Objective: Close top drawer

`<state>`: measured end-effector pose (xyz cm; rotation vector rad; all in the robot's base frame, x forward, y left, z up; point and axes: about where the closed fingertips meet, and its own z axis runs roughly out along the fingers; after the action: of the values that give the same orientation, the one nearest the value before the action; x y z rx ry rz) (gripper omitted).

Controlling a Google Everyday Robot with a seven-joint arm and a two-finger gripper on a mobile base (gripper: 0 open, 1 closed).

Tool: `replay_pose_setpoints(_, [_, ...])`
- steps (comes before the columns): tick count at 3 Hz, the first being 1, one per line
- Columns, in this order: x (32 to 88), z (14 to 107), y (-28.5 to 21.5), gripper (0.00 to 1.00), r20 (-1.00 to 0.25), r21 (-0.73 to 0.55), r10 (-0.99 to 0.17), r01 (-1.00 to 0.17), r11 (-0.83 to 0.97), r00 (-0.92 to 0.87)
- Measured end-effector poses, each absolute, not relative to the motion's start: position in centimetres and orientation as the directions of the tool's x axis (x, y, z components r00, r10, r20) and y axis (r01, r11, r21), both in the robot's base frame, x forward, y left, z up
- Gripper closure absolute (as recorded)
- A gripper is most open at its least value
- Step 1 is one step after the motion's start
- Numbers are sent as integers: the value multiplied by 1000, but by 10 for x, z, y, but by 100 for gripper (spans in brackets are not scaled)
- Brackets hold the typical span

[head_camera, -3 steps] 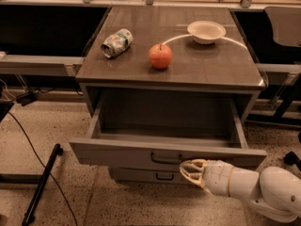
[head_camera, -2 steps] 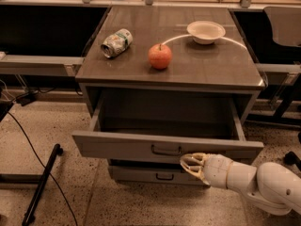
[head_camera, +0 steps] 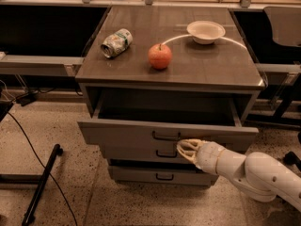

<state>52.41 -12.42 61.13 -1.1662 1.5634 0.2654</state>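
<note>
The job is partly done, I judge. The wide grey top drawer (head_camera: 127,132) with its plain flat front stands out from the grey cabinet, and a dark strip of its inside shows between the front and the cabinet's frame. It is not flush, so closing it is what remains, and the front must travel towards 12 o'clock until that strip is gone.

My cream-coloured gripper (head_camera: 187,149) sits against the lower edge of that front, just at 4 o'clock from the small dark metal bail handle (head_camera: 165,136). My white arm comes in from 4 o'clock of the view. The gripper is together; it looks pressed to the front and not hooked on the handle.

The two smaller grey drawers (head_camera: 136,153) beneath look shut. On the cabinet's surface (head_camera: 221,69) a red apple (head_camera: 160,56) stands, with a crushed metal can (head_camera: 116,43) at its 10 o'clock and a white bowl (head_camera: 206,31) at its 2 o'clock. A smooth push should not disturb them.
</note>
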Motion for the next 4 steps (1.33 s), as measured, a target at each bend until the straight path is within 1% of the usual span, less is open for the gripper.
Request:
replay_pose_setpoints(2, [596,628,-109,100,-854,-384,-516,-748,542,64])
replay_pose_setpoints(3, [615,633,-105,100,-857,-371,-512,-754,542,55])
replay_pose_setpoints(4, [608,622,-112,100,-866,-322,-500,-784,530,17])
